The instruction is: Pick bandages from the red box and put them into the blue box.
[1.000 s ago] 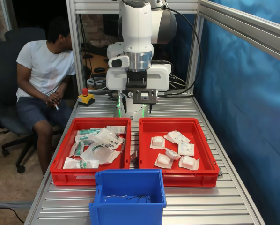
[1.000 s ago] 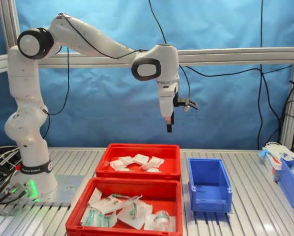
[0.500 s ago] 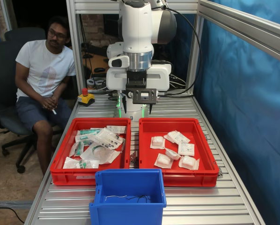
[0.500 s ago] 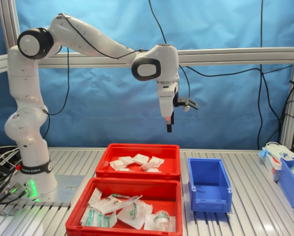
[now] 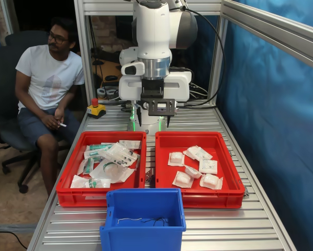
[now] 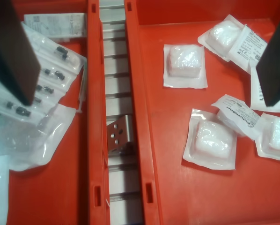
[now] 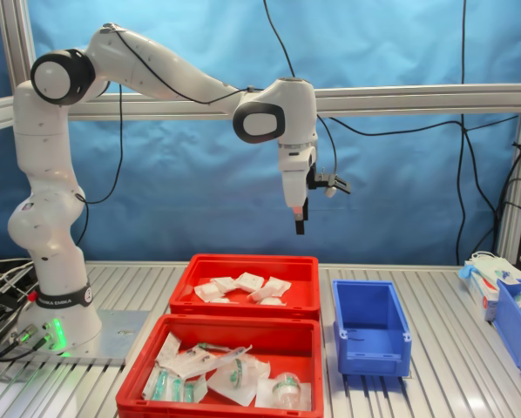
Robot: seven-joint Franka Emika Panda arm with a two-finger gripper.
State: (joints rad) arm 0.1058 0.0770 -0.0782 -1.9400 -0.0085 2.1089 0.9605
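Note:
The red box [image 5: 199, 199] stands at the first exterior view's right and holds several white bandages [image 5: 183, 179]. In the second exterior view it is the far tray [image 7: 243, 259] with the bandages [image 7: 248, 282] inside. The blue box [image 5: 144, 218] sits in front of both trays; in the second exterior view it [image 7: 370, 329] is to the right of them. My gripper [image 5: 153, 122] hangs high above the gap between the trays, open and empty, and also shows in the second exterior view [image 7: 300, 225]. In the wrist view, the gripper [image 6: 148, 99] is spread wide over the gap between the trays.
A twin red tray [image 5: 99, 197] with clear teal-marked bags [image 5: 112, 157] sits beside the red box. A seated person [image 5: 45, 86] is at the first exterior view's left, near a red stop button [image 5: 95, 102]. Another blue bin [image 7: 516, 320] and frame posts [image 5: 218, 63] stand around.
The arm and gripper have not moved. The seated person has turned his head and shifted a little.

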